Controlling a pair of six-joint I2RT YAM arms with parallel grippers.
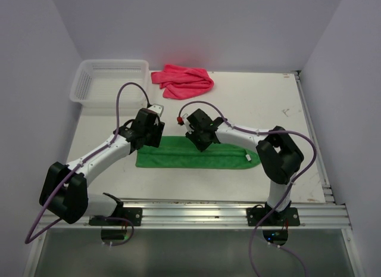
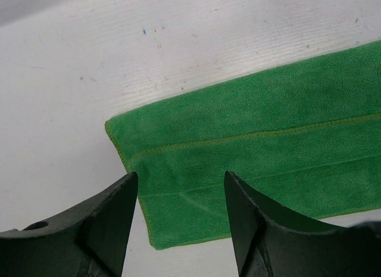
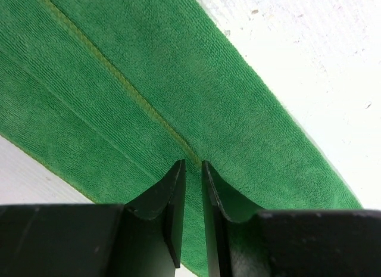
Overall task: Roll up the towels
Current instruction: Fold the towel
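Green towel point(image 1: 202, 159) flat on tabletop point(image 1: 262, 104), left fingers point(image 2: 113, 223) open, right fingers point(image 3: 169, 199) near-closed over it, grip unclear; thin pinch may slip.

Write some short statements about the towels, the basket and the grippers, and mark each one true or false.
1. The green towel lies flat on the table. True.
2. The pink towel is inside the basket. False: it lies crumpled on the table beside it.
3. The left gripper is open over one end of the green towel. True.
4. The right gripper is over the pink towel. False: it is over the green towel.
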